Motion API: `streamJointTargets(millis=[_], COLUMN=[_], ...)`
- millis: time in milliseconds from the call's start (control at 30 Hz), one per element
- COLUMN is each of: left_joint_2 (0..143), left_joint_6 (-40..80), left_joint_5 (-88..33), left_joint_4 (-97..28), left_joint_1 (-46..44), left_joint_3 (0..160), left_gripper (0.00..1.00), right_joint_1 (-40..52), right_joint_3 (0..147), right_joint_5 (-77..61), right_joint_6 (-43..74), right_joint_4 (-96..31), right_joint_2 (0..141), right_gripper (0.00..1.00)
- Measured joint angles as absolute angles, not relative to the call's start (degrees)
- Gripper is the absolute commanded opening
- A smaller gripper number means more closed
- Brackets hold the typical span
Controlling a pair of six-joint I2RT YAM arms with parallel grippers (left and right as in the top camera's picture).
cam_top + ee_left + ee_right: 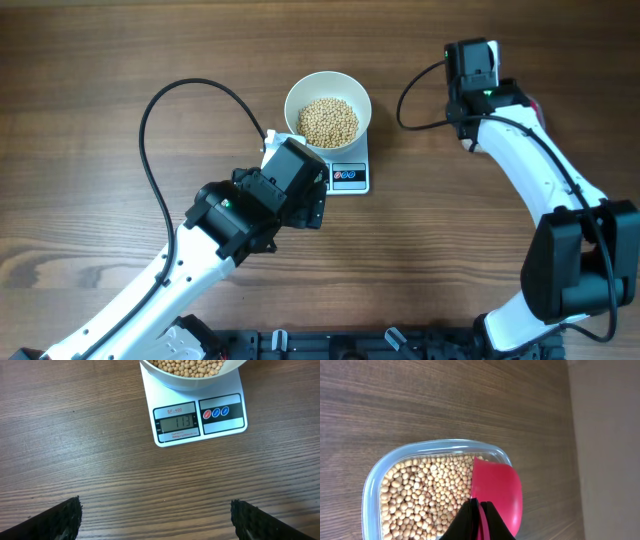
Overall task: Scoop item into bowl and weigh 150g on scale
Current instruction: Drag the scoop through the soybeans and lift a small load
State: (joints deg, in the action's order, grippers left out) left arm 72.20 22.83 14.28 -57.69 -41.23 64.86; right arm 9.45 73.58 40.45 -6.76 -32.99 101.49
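Refill step: right gripper [479, 510], clamped on red scoop [497, 491], over clear container [370, 491] of beans [425, 492] at table's 2 o'clock. White bowl [292, 104], part-filled with same, sits on scale [220, 410] at 12 (display [176, 422] reads 113, short of target). Empty left gripper [155, 510] gapes at scale's 7. Next: small scoopful, tipped gradually.

A red scoop [497, 492] at clear container [440, 445] (wooden table [420, 395]).

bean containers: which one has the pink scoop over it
The clear plastic container: the pink scoop held in the right claw overlaps its rim. The white bowl on the scale holds only beans.
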Motion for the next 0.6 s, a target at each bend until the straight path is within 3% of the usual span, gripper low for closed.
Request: streamJointTargets(millis=[600], left_joint_2=[72.2], left_joint_6=[22.8], left_joint_5=[14.3], left_joint_4=[-57.7], left_joint_1=[-41.2], left_joint_3=[64.9], left_gripper=[1.00], right_joint_1=[8.9], right_joint_3=[73.1], right_joint_5=[24.1], right_joint_6=[-11.1], right_joint_4=[-32.9], right_joint_2=[101.5], right_gripper=[0.04])
